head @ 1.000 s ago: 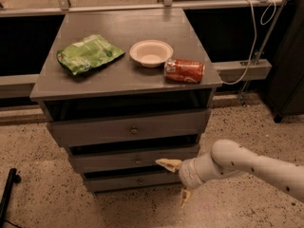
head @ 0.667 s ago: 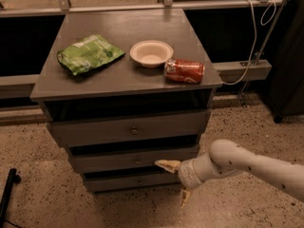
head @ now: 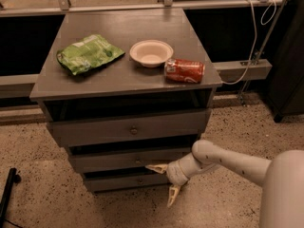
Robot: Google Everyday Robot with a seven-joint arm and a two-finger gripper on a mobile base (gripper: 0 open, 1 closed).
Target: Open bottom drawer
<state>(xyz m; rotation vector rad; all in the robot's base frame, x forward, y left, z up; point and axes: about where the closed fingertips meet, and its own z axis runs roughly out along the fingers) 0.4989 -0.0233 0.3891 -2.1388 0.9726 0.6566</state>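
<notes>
1. Found at the very bottom of the grey cabinet (head: 47, 87): the bottom drawer (head: 114, 183), lowest of three fronts, just above the floor and directly under the middle drawer (head: 104, 164). Shows a dark slit above its front, so is perhaps already a little out, though hard to judge from this angle.
2. Seen at the right end of that front: the gripper (head: 162, 185), spread wide and pinching nothing. Has one finger pointing left, close to the lower edge of the middle drawer, and the other pointing down toward the floor. Stays to the right of the small knob (head: 140, 180), apart from it.
3. Could go wrong in these ways:
   - hooking the middle drawer instead, because the upper finger lies so near that front;
   - closing beside the knob and slipping off, since the knob is small and round;
   - pulling sideways instead of straight and jamming the drawer, or shaking the cabinet so that the can (head: 184, 71), lying on its side near the top edge, rolls off.
4. Faces forward, toward the camera, knob at the centre. Runs with its long axis horizontal, left to right along the cabinet front; should slide out across that axis, toward the viewer.
</notes>
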